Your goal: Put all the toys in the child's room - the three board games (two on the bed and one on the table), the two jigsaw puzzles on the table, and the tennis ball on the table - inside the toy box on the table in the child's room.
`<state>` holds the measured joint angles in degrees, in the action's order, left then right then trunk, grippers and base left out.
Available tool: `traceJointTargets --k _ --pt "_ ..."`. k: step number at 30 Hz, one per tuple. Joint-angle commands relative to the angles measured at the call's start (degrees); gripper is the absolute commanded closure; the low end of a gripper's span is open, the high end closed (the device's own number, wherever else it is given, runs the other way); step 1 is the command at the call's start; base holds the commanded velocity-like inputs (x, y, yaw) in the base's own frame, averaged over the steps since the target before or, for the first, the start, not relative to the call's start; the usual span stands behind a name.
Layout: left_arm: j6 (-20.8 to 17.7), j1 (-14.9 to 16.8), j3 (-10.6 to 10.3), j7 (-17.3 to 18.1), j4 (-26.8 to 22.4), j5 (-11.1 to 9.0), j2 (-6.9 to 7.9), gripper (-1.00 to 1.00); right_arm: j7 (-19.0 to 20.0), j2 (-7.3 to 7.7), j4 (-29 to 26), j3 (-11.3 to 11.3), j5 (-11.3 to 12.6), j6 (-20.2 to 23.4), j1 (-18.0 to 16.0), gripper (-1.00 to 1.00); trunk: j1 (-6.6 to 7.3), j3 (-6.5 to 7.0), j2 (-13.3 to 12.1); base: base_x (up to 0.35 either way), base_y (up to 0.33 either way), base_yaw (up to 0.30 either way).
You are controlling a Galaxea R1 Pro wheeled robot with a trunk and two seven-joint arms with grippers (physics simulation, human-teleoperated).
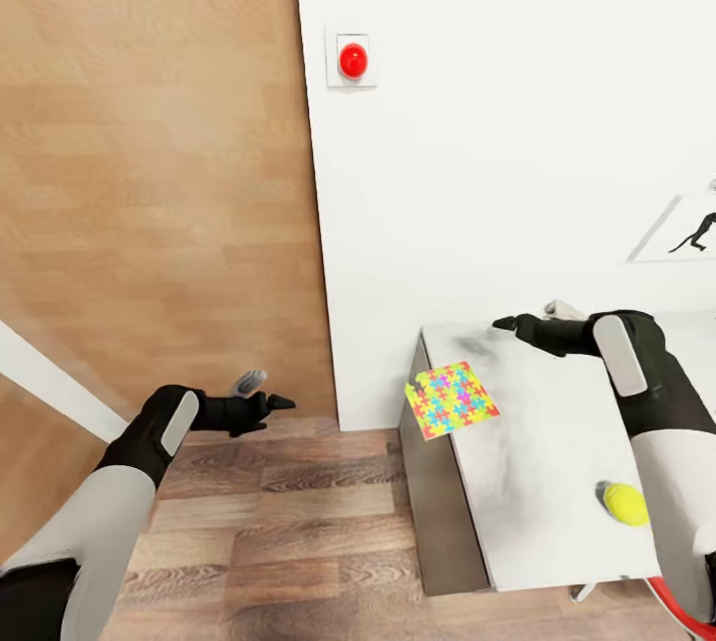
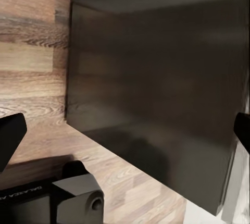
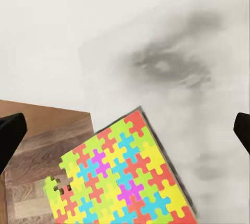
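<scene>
One jigsaw puzzle (image 1: 449,400), a thin square of bright multicoloured interlocking pieces, lies near the far-left corner of the table (image 1: 557,442) and overhangs its edge. The right wrist view sees this jigsaw puzzle (image 3: 120,177) on the mottled table top (image 3: 198,94). My right gripper (image 1: 525,320) hovers open over the far end of the table, beyond the puzzle, with nothing between its fingers (image 3: 10,135). The tennis ball (image 1: 626,503) rests on the table near my right forearm. My left gripper (image 1: 267,395) is open over the wood floor, left of the table, facing its dark grey side (image 2: 156,78).
A white wall (image 1: 497,124) with a red button (image 1: 352,61) rises behind the table. A black silhouette picture (image 1: 694,232) hangs at the right. A wooden panel (image 1: 149,174) stands at the left. Plank floor (image 1: 298,542) lies between my left arm and the table.
</scene>
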<state>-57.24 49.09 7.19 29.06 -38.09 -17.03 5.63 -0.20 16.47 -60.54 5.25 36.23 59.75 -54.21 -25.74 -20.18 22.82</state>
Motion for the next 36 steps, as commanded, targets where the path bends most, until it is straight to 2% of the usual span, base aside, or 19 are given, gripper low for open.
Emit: traceJointTargets --k 1,5,11,12,13,16,19,20,23,27,31,34,35,36 --pt "0.0 0.0 0.5 0.9 0.1 0.3 0.07 -1.00 1.1 0.54 -1.3 0.1 1.1 0.3 0.7 -1.00 -0.04 -0.01 0.1 0.000 0.000 -0.077" --pt "0.9 0.0 1.2 2.9 0.3 0.3 0.53 -1.00 5.8 3.02 -5.7 0.4 7.0 0.3 4.5 -1.00 -0.04 0.33 0.1 0.000 0.000 -0.063" --pt "2.4 0.0 1.6 6.1 0.5 0.3 0.88 -1.00 12.6 7.68 -11.4 1.3 19.3 0.3 12.5 -1.00 -0.04 0.76 0.1 0.000 0.000 -0.023" --pt "2.4 0.0 1.6 6.1 0.5 0.3 0.88 -1.00 12.6 7.68 -11.4 1.3 19.3 0.3 12.5 -1.00 -0.04 0.83 0.1 0.000 0.000 -0.012" --pt "2.6 0.0 1.6 6.6 0.5 0.3 0.91 -1.00 13.8 8.38 -12.5 1.6 21.4 0.3 14.2 -1.00 -0.04 0.89 0.1 0.000 0.000 -0.010" --pt "3.6 0.0 1.6 8.3 0.5 0.3 0.98 -1.00 17.2 10.06 -15.7 3.2 27.0 0.3 19.5 -1.00 -0.04 1.06 0.1 0.000 0.000 -0.006" --pt "4.8 -0.1 1.7 10.2 0.5 0.3 1.03 -1.00 20.6 10.92 -17.7 6.1 30.7 0.3 25.1 -1.00 -0.04 1.21 0.1 0.000 0.000 -0.003" --pt "4.8 -0.1 1.7 10.2 0.5 0.3 1.03 -1.00 20.6 10.92 -17.7 6.1 30.7 0.3 25.1 -1.00 -0.04 1.26 0.1 0.000 0.000 -0.003" --pt "5.9 -0.1 1.6 12.4 0.6 0.4 1.12 -1.00 24.0 11.14 -18.9 10.1 32.6 0.3 30.3 -1.00 -0.04 1.38 0.1 0.000 0.000 -0.002" --pt "6.8 -0.1 1.5 15.1 0.7 0.5 1.68 -1.00 29.4 11.09 -20.0 15.7 33.9 0.3 36.7 -1.00 -0.04 1.47 0.1 0.000 0.000 0.000" --pt "7.6 -0.1 1.4 17.1 0.7 0.6 2.37 -1.00 37.4 10.95 -21.7 19.8 34.4 0.3 43.0 -1.00 -0.04 1.50 0.1 0.000 0.000 0.000" --pt "8.3 -0.2 1.3 17.9 0.9 0.6 2.67 -1.00 44.2 10.75 -23.6 21.5 34.5 0.2 47.4 -1.00 -0.04 1.51 0.1 0.000 0.000 0.000" --pt "8.7 -0.2 1.3 18.3 1.2 0.6 2.79 -1.00 48.5 10.40 -24.5 22.2 34.4 -1.2 50.1 -1.00 -0.04 1.51 0.1 0.000 0.000 0.000" --pt "8.9 -0.2 1.3 18.4 1.5 0.6 2.83 -1.00 50.3 10.20 -24.8 22.4 34.4 -2.2 51.3 -1.00 -0.04 1.52 0.1 0.000 0.000 0.000"
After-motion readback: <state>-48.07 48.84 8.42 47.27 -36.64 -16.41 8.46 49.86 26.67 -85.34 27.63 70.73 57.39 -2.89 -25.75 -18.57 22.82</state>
